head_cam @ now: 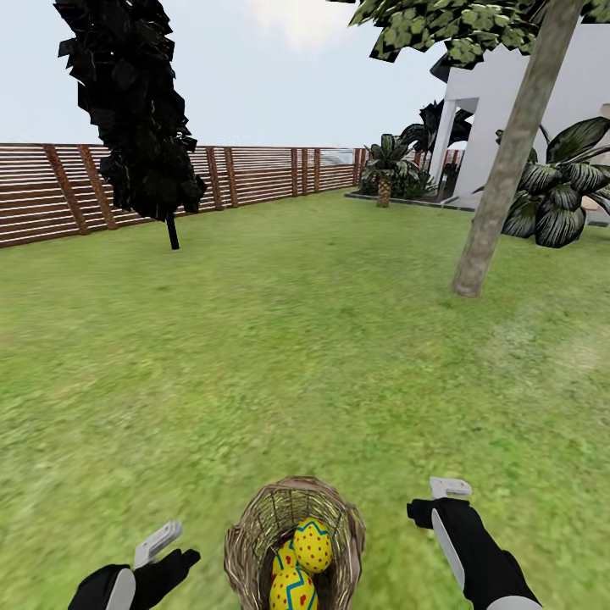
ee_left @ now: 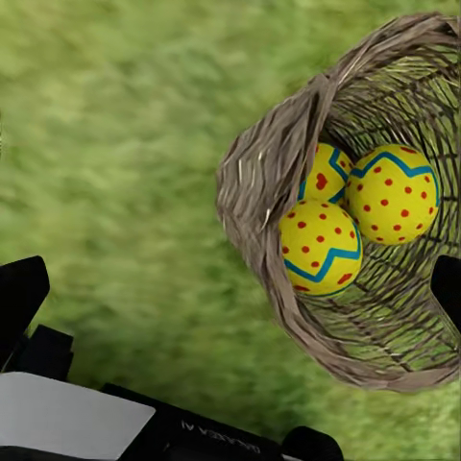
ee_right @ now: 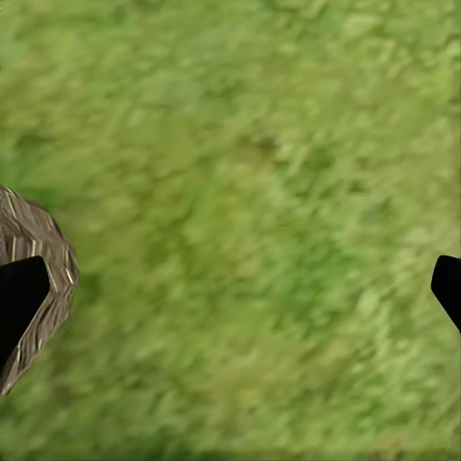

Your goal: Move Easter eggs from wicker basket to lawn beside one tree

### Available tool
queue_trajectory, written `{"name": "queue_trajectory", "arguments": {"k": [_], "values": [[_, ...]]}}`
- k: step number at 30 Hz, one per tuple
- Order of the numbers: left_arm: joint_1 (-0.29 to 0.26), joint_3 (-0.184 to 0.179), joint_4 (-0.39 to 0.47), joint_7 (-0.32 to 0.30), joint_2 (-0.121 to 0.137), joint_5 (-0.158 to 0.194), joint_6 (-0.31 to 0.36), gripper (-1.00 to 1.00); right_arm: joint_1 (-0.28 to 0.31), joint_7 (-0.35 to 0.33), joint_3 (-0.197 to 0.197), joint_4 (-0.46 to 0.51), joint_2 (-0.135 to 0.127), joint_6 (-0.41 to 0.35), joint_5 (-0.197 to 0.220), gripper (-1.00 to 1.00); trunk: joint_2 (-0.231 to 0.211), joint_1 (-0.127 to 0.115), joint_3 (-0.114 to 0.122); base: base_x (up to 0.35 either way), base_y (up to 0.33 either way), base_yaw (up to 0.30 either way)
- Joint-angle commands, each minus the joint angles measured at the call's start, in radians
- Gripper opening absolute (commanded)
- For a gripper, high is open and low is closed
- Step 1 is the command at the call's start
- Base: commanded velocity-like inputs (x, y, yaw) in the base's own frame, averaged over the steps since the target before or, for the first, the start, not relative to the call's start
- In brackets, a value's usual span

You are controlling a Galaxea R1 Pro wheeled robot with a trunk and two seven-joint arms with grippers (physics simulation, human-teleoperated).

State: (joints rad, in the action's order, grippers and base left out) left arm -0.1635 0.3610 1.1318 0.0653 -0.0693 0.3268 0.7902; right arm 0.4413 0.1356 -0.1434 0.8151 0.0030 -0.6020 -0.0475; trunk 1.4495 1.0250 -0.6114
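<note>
Wicker basket (head_cam: pixel 292 542) w/ 3 Easter eggs (ee_left: pixel 322 246), both pincers wide open, empty

A slatted brown wooden fence (head_cam: pixel 254 174) runs behind grass; a white house (head_cam: pixel 542 93), seemingly porticoed, stands right under pale sky.
</note>
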Motion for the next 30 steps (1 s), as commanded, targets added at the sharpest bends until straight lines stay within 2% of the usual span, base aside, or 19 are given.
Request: {"name": "queue_trajectory", "arguments": {"k": [1, 5, 14, 19, 24, 28, 30], "values": [[-0.001, 0.0, -0.005, 0.007, -0.002, 0.01, -0.005, 1.0, 0.0, -0.001, -0.001, 0.001, 0.0, -0.006, -0.005, 1.0, 0.001, 0.0, -0.001, 0.0, 0.0, 0.0], [-0.001, -0.017, -0.015, 0.007, 0.0, 0.009, -0.021, 1.0, 0.0, 0.0, -0.002, 0.001, 0.0, -0.005, -0.005, 1.0, 0.001, 0.0, -0.001, 0.0, -0.06, 0.0], [-0.001, -0.022, -0.017, 0.009, 0.002, 0.007, -0.029, 1.0, 0.0, 0.003, -0.001, -0.004, 0.002, -0.004, -0.005, 1.0, 0.001, 0.0, -0.001, 0.0, -0.151, 0.0], [-0.001, -0.023, -0.018, 0.015, 0.002, 0.004, -0.082, 1.0, 0.0, 0.001, -0.001, -0.006, 0.002, -0.003, -0.004, 1.0, 0.001, 0.0, -0.001, 0.0, -0.012, 0.0], [-0.001, -0.023, -0.017, 0.017, 0.002, 0.002, -0.099, 1.0, 0.0, -0.001, -0.001, -0.01, 0.002, -0.003, -0.003, 1.0, 0.001, 0.0, -0.001, 0.002, -0.003, 0.0], [-0.001, -0.029, -0.018, 0.018, 0.003, -0.007, -0.1, 1.0, 0.0, -0.037, 0.0, -0.03, 0.001, -0.002, -0.004, 1.0, 0.001, 0.0, -0.001, 0.132, -0.125, 0.0], [-0.001, -0.05, -0.018, 0.019, 0.003, -0.011, -0.099, 1.0, 0.0, -0.071, 0.001, -0.045, -0.001, -0.001, -0.005, 1.0, 0.001, 0.0, -0.001, 0.219, -0.212, 0.0]]}}
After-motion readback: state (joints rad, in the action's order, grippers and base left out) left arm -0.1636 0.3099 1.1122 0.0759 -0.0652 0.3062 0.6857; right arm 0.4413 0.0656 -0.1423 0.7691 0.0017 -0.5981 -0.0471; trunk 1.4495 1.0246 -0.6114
